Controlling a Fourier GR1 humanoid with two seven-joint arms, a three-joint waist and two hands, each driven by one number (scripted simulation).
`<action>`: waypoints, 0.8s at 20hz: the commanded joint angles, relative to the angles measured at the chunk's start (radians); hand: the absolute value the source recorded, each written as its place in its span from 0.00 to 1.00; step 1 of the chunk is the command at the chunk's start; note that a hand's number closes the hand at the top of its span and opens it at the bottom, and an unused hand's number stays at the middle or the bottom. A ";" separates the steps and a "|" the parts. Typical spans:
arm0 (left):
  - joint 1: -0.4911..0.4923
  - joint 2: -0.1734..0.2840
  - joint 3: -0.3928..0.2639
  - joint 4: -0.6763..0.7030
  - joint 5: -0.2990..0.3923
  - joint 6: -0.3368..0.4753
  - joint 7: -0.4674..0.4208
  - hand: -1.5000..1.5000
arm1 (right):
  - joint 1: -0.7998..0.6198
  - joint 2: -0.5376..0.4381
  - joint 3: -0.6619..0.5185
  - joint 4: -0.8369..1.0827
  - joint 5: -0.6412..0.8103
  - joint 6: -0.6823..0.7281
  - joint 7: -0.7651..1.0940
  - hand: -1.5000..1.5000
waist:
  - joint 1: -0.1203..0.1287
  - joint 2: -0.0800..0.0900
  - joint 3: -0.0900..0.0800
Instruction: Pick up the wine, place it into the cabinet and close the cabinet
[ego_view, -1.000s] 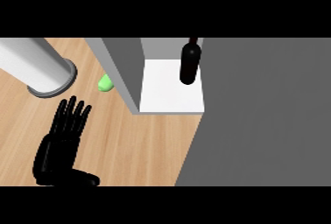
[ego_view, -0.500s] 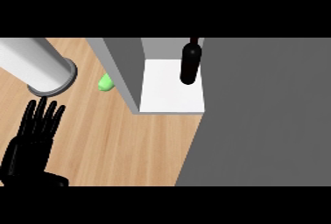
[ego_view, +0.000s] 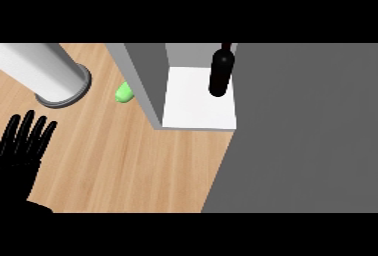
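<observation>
— Left hand (ego_view: 23, 145)?
— Fingers straight, holding nothing; it has slid further toward the lower left edge of the wooden worktop (ego_view: 140, 165).
— And the wine bottle (ego_view: 220, 70)?
— Up and right of the hand, upright on the white cabinet (ego_view: 198, 107) shelf, neck pointing up.

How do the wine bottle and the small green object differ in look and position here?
The wine bottle is black, tall and slender; the green object is bright green, short and rounded. The wine bottle stands on the white shelf floor inside the cabinet, while the green object lies on the wooden counter outside it, against the cabinet's grey side wall. Neither is touched by the left hand, which is open at the view's left edge.
</observation>
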 joint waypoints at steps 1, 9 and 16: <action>-0.042 0.019 0.027 0.020 0.038 -0.039 0.022 0.00 | -0.112 0.152 0.144 -0.107 -0.036 -0.044 0.118 1.00 | 0.007 0.006 -0.001; -0.034 0.018 0.028 0.029 0.030 -0.062 0.018 0.00 | -0.307 0.261 0.083 0.011 -0.096 -0.047 0.232 1.00 | 0.050 0.010 -0.003; -0.048 0.039 0.051 0.029 0.052 -0.057 0.059 0.00 | -0.647 0.497 0.065 0.235 -0.049 -0.121 0.412 1.00 | 0.043 0.003 -0.001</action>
